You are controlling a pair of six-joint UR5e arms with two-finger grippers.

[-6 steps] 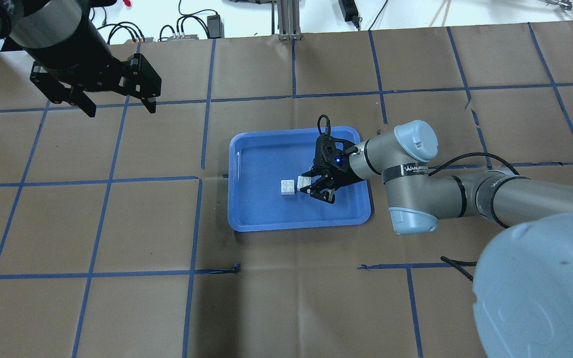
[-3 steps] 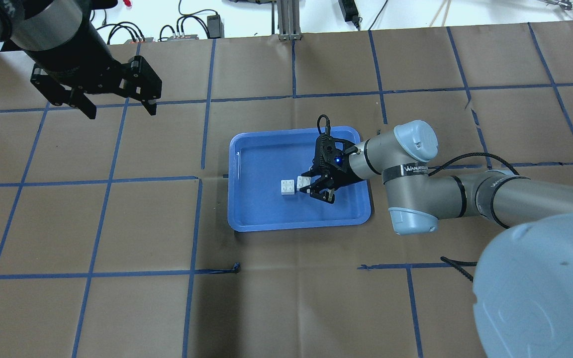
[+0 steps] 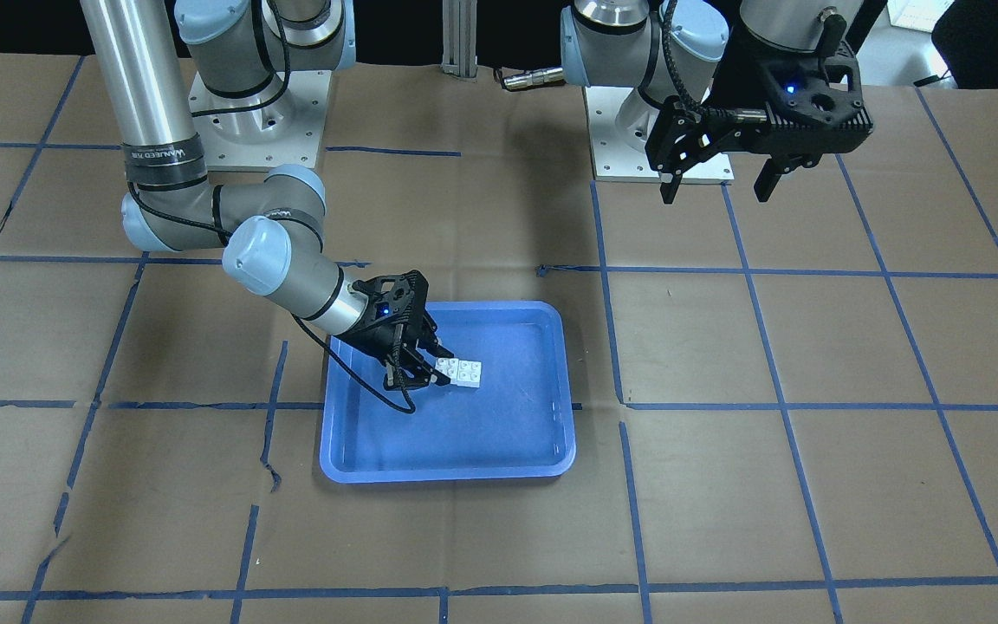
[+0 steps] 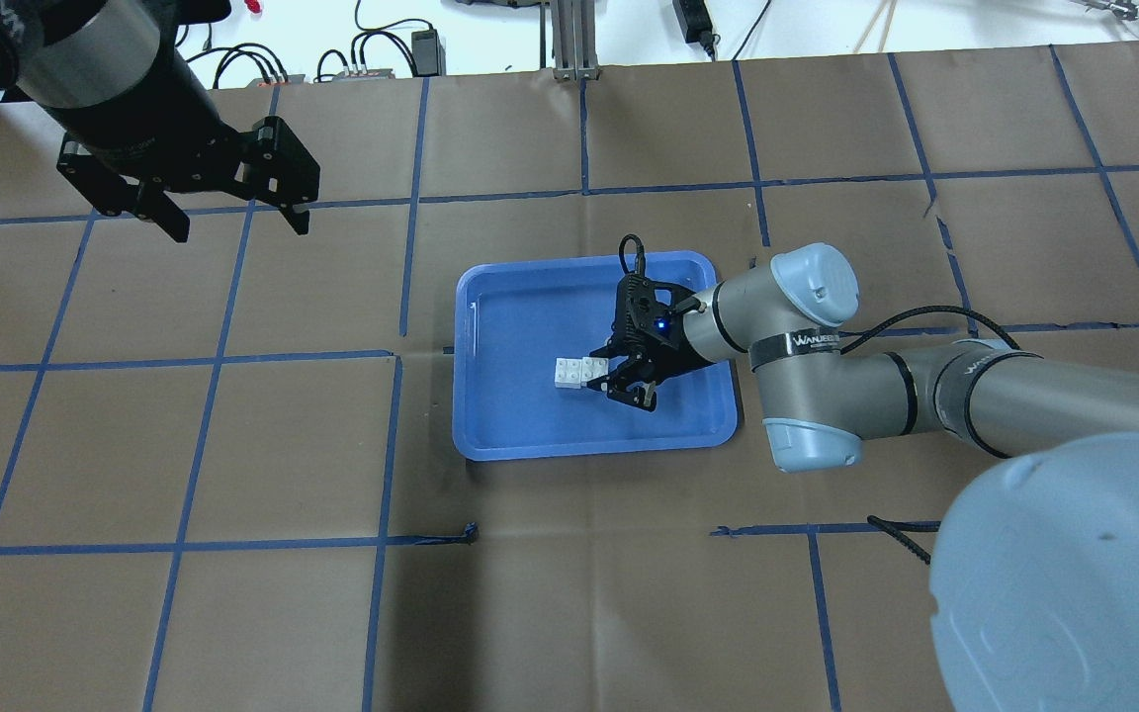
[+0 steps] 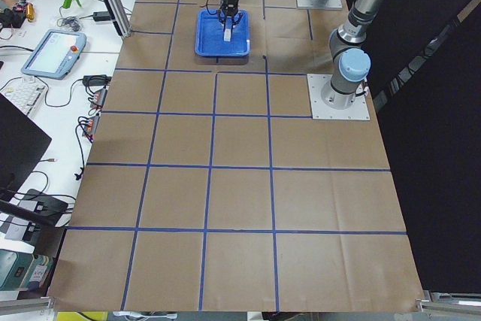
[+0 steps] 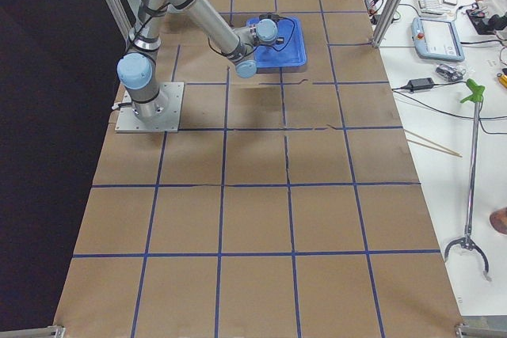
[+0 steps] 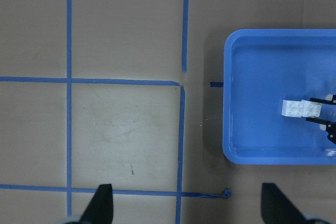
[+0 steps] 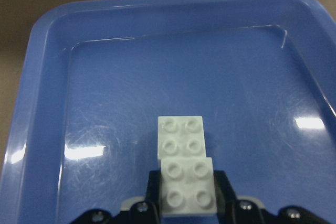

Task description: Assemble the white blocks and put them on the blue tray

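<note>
The blue tray (image 4: 510,425) lies at the table's middle. My right gripper (image 4: 619,381) is low inside it, shut on a white block (image 4: 594,370). That block touches a second white block (image 4: 568,372), which lies on the tray floor. In the right wrist view the held block (image 8: 187,186) sits between the fingers and its far edge meets the lying block (image 8: 181,136). I cannot tell whether they are joined. In the front view both blocks (image 3: 460,371) sit side by side at the right gripper (image 3: 417,371). My left gripper (image 4: 233,222) hangs open and empty, high over the far left.
Brown paper with a blue tape grid covers the table. The left wrist view looks down on the tray (image 7: 247,150) and bare paper beside it. Cables and devices (image 4: 372,59) lie past the far edge. The arm bases (image 3: 256,121) stand on my side.
My right gripper has moved left with its white block, closing the gap to the other block. The left gripper has shifted slightly nearer.
</note>
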